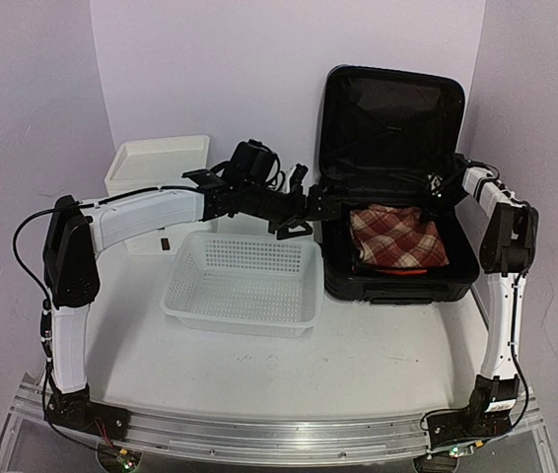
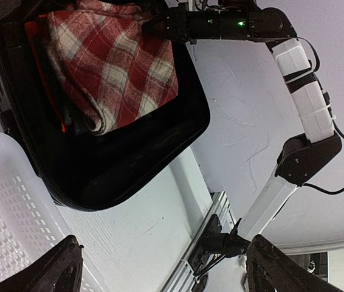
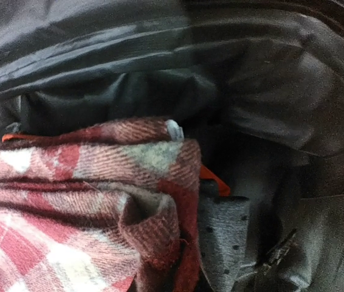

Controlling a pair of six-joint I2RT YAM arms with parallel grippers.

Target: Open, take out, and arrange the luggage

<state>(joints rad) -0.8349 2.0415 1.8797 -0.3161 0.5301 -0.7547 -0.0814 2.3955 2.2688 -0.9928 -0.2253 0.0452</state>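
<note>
Pinching the folded red plaid cloth (image 2: pixel 117 67) with my right hand (image 2: pixel 151 25), left hand (image 2: pixel 163 252) spread, I have the large black hard-shell suitcase (image 1: pixel 387 108) open at the white surface's (image 1: pixel 358 365) far right; nothing unpacked yet.

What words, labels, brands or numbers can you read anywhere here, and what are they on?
No text can be read in any view.
Suitcase lid: a faint light mark, too small to read.
Cloth: a small white tag, blurred, nothing legible.
</note>
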